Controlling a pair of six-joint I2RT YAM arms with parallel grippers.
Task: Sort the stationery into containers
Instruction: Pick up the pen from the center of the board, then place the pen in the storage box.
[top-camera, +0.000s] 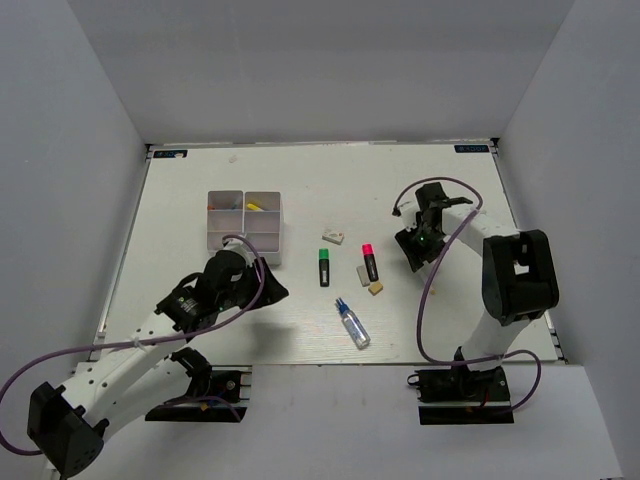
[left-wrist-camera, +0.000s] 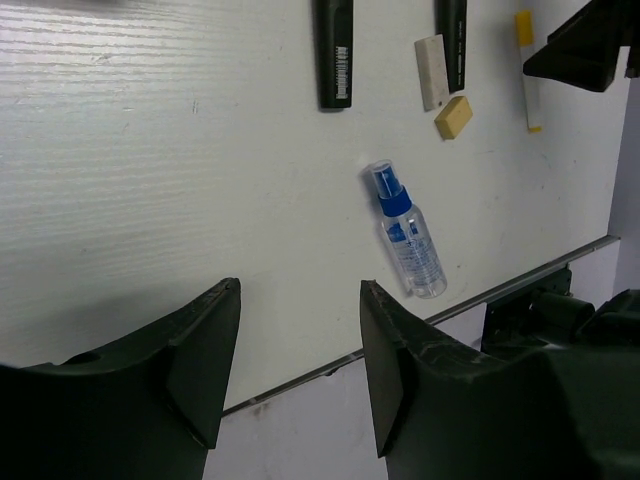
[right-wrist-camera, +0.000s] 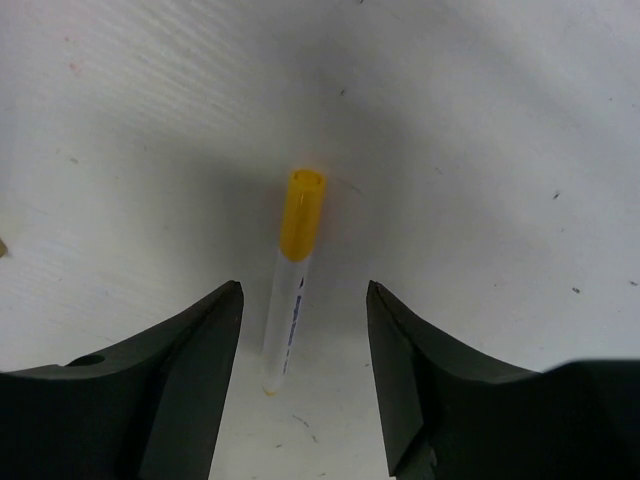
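Aiming at the yellow-capped white plastic pen (right-wrist-camera: 292, 275) on the right side of the white table (top-camera: 300, 180), we hold our right gripper (right-wrist-camera: 303, 300) over it, jaws apart. Next we must squeeze it, then carry it left to the white plastic compartment box (top-camera: 213, 238).

Likely lab cell — white table (top-camera: 200, 180), plain grey walls (top-camera: 330, 70).

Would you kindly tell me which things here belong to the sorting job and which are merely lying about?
Job: box, green highlighter, red highlighter, white eraser, tan eraser, white stick, spray bottle, yellow-capped pen.
Lying about: nothing loose that I can see; only the arms' purple cables.
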